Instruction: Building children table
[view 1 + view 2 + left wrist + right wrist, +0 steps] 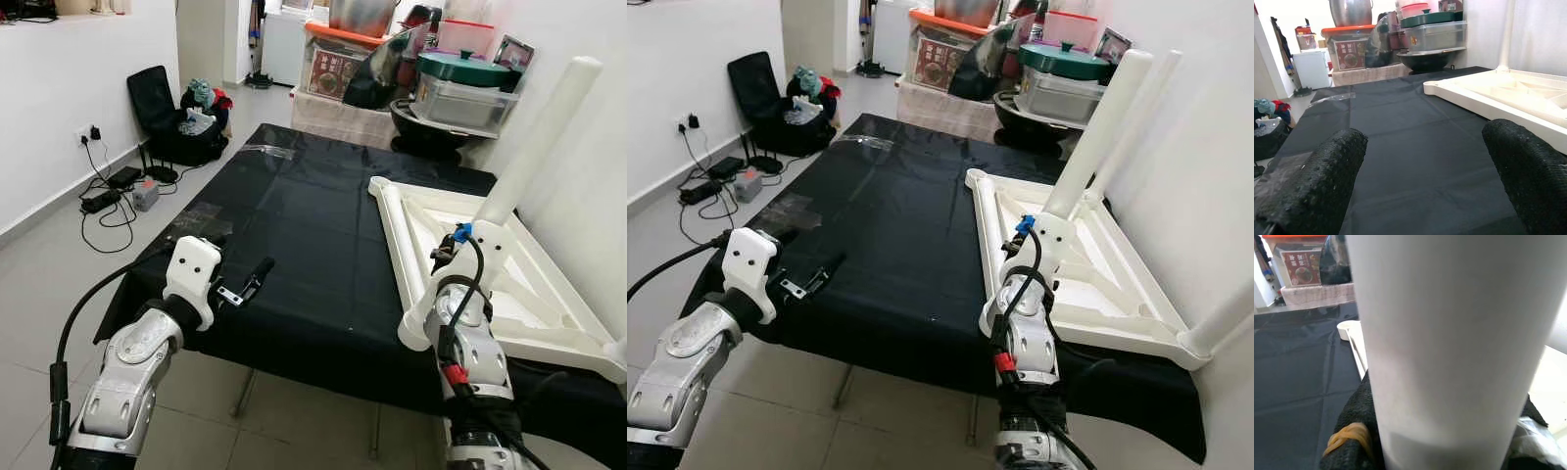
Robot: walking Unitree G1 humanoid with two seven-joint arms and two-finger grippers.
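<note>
A white children's table top (397,230) lies upside down on the right half of a black-covered table (294,215). My right gripper (487,223) is shut on a white round table leg (544,137), which slants up and away over the frame's near side. In the right wrist view the leg (1449,342) sits between black fingers (1349,431). Another leg (1507,34) stands at the far corner, and one sticks out at the near right corner (1223,321). My left gripper (250,279) hovers open over the black table's near left edge, holding nothing (1422,171).
Stacked storage boxes and pots (460,83) stand beyond the far end of the table. A black chair (157,103) with bags stands at the back left, and cables with a power strip (108,201) lie on the floor. A white wall runs along the right.
</note>
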